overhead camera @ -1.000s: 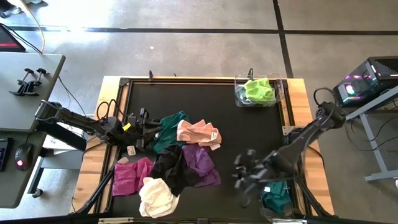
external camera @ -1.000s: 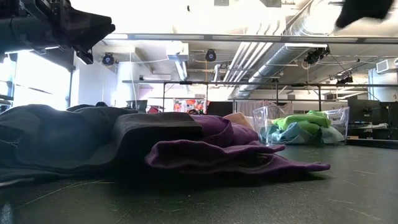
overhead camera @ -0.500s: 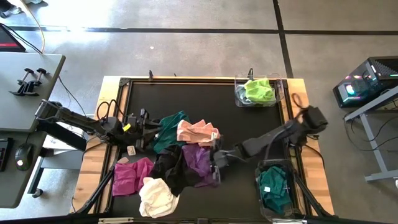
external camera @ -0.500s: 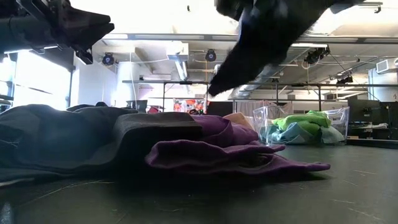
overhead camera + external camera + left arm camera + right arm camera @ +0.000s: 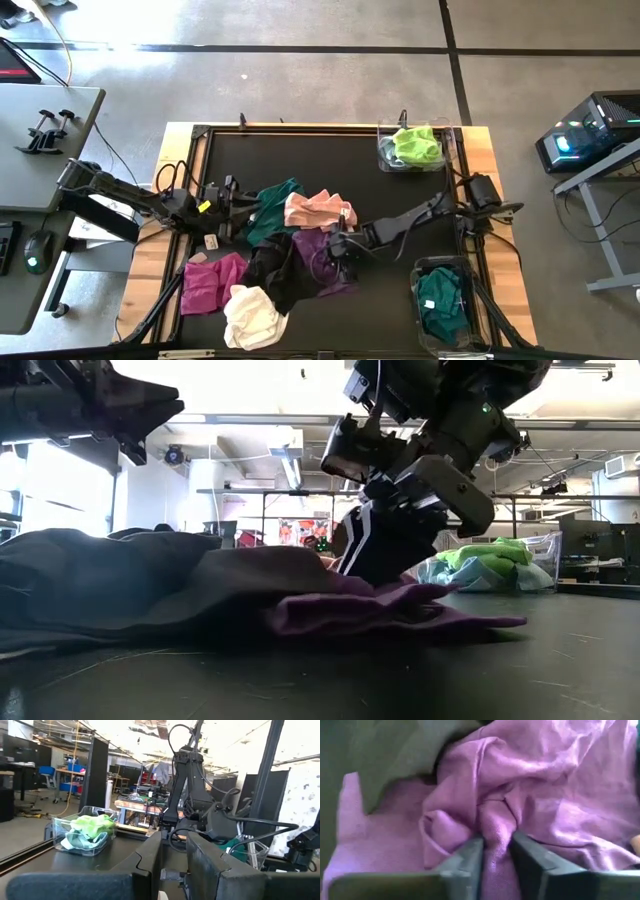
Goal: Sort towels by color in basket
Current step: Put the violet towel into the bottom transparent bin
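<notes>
Loose towels lie in a heap on the black table: teal [image 5: 272,208], peach-pink [image 5: 318,212], purple [image 5: 318,264], black [image 5: 266,270], magenta [image 5: 212,283] and cream [image 5: 252,316]. My right gripper [image 5: 339,249] is down at the heap's right side, shut on the purple towel [image 5: 535,785]. My left gripper [image 5: 238,207] hovers level at the heap's left side, beside the teal towel. Its fingers [image 5: 150,855] stand a little apart with nothing between them. A lime green towel [image 5: 414,145] lies in the far-right basket. Another teal towel [image 5: 438,303] lies in the near-right basket. My right gripper pinches a raised fold [image 5: 496,827] of the purple towel between its two fingers, on the towel's upper right part. The fingers [image 5: 372,560] slant down from the table's right side. The towel still lies on the table, slack, its edge [image 5: 470,622] spread flat.
A clear basket [image 5: 384,160] stands at the far right corner and another [image 5: 420,275] at the near right edge. Bare black mat stretches across the far middle of the table [image 5: 300,155]. A desk with a mouse [image 5: 36,250] stands left of the table.
My right gripper has swung from above the near-right basket toward the table's left and down onto the heap, rolling as it went. It has taken hold of the purple towel, whose upper folds now sit lower and more bunched in the low view.
</notes>
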Motion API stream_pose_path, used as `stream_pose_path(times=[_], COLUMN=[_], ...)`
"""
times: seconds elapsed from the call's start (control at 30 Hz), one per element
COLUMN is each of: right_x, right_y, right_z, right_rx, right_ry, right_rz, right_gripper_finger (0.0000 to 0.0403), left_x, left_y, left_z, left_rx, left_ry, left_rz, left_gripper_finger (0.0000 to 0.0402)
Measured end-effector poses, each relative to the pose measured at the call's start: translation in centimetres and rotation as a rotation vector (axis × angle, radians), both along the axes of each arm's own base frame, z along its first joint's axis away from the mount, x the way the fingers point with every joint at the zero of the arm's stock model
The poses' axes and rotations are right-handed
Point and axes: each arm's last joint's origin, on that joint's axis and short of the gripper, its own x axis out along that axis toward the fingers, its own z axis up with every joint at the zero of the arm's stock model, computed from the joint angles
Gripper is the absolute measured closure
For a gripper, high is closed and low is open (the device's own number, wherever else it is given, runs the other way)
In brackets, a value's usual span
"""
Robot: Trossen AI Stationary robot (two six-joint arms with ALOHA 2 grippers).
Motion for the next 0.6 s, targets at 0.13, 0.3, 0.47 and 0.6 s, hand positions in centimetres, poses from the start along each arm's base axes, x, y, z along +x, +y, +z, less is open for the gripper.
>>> stream_pose_path(times=[0.13, 0.3, 0.47, 0.6], right_x=[-0.8, -2.1, -4.5, -6.9], right_y=[0.8, 2.9, 6.0, 8.6], right_z=[1.2, 5.3, 10.5, 15.0], right_rx=[-0.054, -0.149, -0.170, -0.101], right_ry=[0.023, 0.003, -0.015, 0.017], right_rz=[-0.028, -0.125, -0.163, -0.210], right_gripper_finger=[0.0388, 0.0371, 0.0392, 0.0390], left_x=[0.0, 0.0, 0.0, 0.0], left_y=[0.0, 0.0, 0.0, 0.0], left_z=[0.0, -0.1, -0.1, -0.1], left_rx=[0.000, 0.001, 0.008, 0.012], left_ry=[0.005, 0.009, 0.012, 0.014], left_rz=[0.005, 0.007, 0.008, 0.008], left_gripper_finger=[0.0323, 0.0323, 0.0323, 0.0323])
